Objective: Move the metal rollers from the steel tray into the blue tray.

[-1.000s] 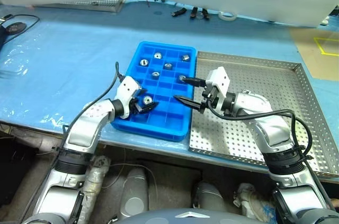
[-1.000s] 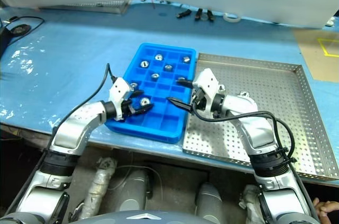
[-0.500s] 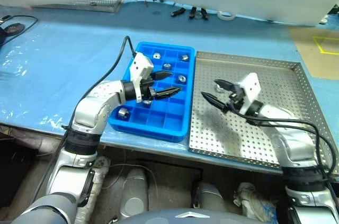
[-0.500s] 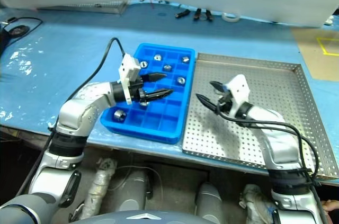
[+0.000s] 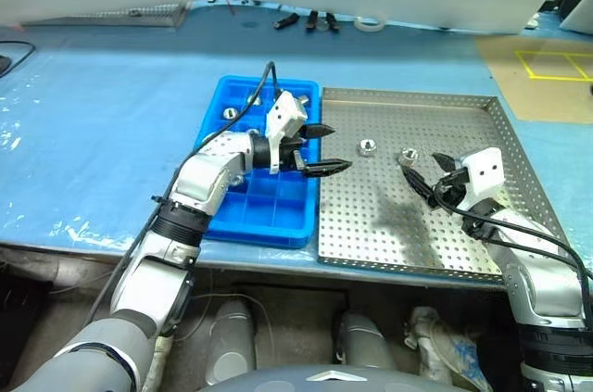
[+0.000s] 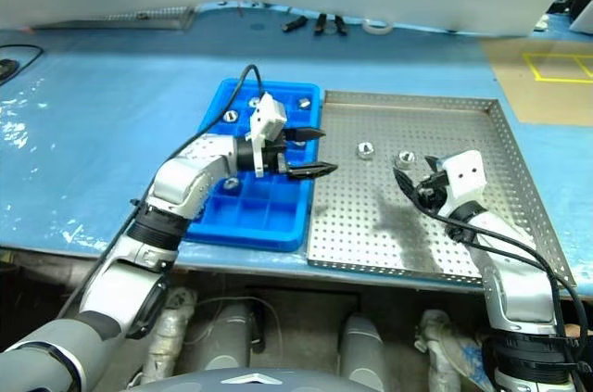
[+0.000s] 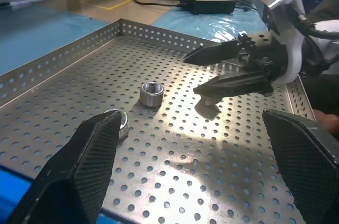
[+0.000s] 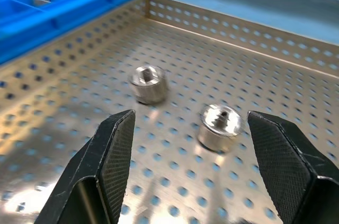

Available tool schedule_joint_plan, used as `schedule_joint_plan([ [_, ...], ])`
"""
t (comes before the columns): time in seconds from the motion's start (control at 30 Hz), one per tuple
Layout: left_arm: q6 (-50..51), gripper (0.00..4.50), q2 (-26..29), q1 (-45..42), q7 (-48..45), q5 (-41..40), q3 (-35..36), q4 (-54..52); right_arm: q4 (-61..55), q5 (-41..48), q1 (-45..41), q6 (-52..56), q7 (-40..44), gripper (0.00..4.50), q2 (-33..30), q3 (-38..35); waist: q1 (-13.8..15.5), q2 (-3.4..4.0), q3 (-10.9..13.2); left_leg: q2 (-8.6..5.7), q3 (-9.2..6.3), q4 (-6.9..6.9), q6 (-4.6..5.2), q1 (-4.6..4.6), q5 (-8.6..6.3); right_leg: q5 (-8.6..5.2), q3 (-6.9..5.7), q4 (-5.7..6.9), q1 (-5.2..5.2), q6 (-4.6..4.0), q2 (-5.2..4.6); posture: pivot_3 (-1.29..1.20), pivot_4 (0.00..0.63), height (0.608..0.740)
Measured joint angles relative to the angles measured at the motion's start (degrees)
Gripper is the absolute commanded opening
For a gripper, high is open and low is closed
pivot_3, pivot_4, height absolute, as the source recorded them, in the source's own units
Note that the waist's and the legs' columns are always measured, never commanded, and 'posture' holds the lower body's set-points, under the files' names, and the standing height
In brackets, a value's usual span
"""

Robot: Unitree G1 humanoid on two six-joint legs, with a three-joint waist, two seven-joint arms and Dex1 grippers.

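We have swung our right arm off the blue tray [image 5: 264, 216] toward the steel tray [image 5: 463, 234]. Our left gripper [image 5: 324, 149] and right gripper [image 5: 424, 177] hang spread, empty; two rollers [image 5: 367, 146] remain there.

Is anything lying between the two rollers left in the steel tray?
No. The right wrist view shows only bare perforated floor of the steel tray between the two rollers.
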Motion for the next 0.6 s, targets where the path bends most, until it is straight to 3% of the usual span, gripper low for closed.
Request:
schedule_joint_plan([
  [0.13,-0.93,4.50,0.05,-0.27,-0.27,1.09,-0.18,1.68,1.12,-0.19,0.27,0.04,-0.92,4.46,0.08,-0.93,-0.61,0.00,0.00,0.01,0.00,0.00,0.02,0.03,0.01,0.00,0.00,0.01,0.02,0.00,0.00,-0.22,0.150,0.740],
  [0.6,-2.85,4.50,0.19,-1.21,-0.80,3.45,-1.00,3.65,7.81,-7.96,-0.70,1.68,-7.79,4.46,0.84,1.69,-1.20,0.01,0.00,-0.01,0.03,0.05,0.11,0.01,-0.02,0.00,0.01,0.00,0.04,-0.01,-0.02,-0.21,0.150,0.740],
])
